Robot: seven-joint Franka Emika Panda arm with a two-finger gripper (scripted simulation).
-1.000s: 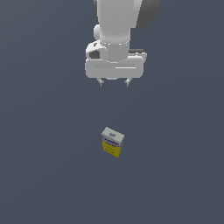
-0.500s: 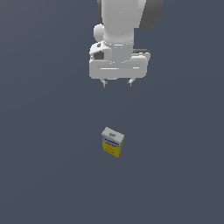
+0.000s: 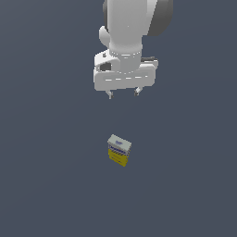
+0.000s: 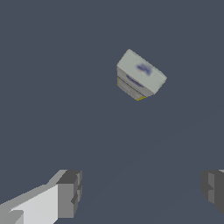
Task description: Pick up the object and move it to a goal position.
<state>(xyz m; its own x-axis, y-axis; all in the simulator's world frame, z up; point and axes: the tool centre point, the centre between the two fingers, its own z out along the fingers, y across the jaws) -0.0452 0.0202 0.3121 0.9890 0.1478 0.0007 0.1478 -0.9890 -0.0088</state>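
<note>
1. A flat, dark slate-grey surface fills the whole exterior view, spreading below the claw and out to every side of it.
2. The same surface fills the wrist view, lying beneath and ahead of the claw's fingers.
3. It is plain and evenly coloured, with no markings, edges or seams showing.
4. A faint, slightly lighter band crosses the surface in the wrist view, running between the two fingers.

The box looks like printed card, matt, with a pale top and a yellow lower part. The gripper above it has a smooth white plastic-looking shell, faintly glossy; its fingers are dull grey. The floor under the box is flat matt slate.
</note>
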